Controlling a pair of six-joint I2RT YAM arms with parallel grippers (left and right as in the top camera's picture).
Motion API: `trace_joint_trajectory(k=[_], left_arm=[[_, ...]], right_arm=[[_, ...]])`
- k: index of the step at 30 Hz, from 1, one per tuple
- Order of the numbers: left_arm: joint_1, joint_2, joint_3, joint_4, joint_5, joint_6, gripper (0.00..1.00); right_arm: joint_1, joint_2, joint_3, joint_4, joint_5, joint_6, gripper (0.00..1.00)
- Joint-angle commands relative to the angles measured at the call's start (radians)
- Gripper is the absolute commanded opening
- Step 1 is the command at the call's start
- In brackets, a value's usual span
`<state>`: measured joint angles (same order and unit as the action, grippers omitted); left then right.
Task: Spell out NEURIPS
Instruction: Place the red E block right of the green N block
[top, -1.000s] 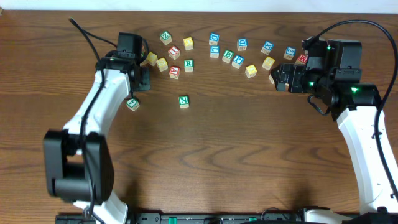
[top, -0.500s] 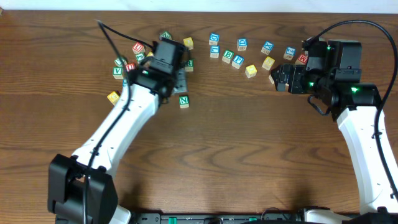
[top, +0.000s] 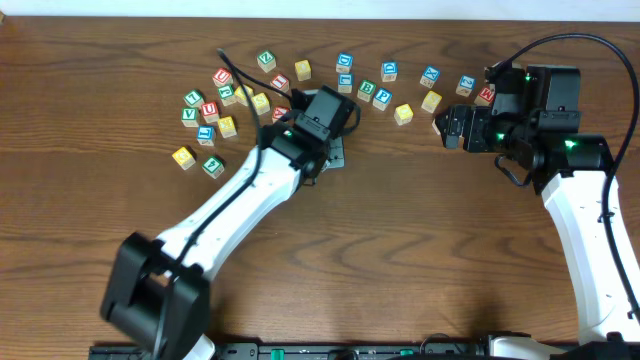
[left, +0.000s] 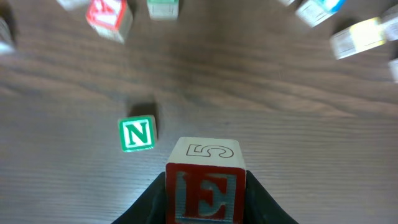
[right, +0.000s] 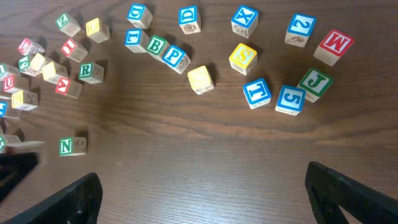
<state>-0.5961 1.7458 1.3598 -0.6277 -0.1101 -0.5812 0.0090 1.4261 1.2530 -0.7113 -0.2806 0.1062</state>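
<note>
Left gripper (left: 205, 204): jaws clamped on one E cube (left: 205, 183), bottom centre of the left wrist view. The red E faces the camera and reads upright; the top face bears an outlined 5. Being a cube, it has no long axis.

One N cube (left: 137, 134) sits just up-left of the E cube and apart from it, its green N face up and upright.

The overhead view shows neither letter, because the left arm (top: 250, 190) covers that spot. The right wrist view shows the N cube at lower left.

Right gripper (right: 202, 177): jaws wide apart at the bottom corners of its view.

That view alone reads one B cube (right: 92, 71), one P cube (right: 176, 56) and one pale-yellow cube (right: 200, 79), along the upper frame.
</note>
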Motion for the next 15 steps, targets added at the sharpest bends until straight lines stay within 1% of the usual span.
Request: trace_joint_trajectory(k=[1,7,10,15], left_arm=[[0.0,0.08,-0.001,0.0,-0.006,-0.08,0.26],[0.0,0.178,-0.001,0.009,-0.006,-0.087,0.26],[0.0,0.205,-0.001,0.009,-0.006,-0.108,0.26],[0.001,0.242,-0.001,0.033,-0.006,-0.109,0.26]], right_arm=[[0.006,0.005,0.021,-0.005,0.001,0.013,0.99],[0.006,0.005,0.021,-0.008,0.001,0.013,0.99],[0.006,0.005,0.021,-0.008,0.001,0.012,0.99],[0.006,0.005,0.021,-0.014,0.001,0.012,0.99]])
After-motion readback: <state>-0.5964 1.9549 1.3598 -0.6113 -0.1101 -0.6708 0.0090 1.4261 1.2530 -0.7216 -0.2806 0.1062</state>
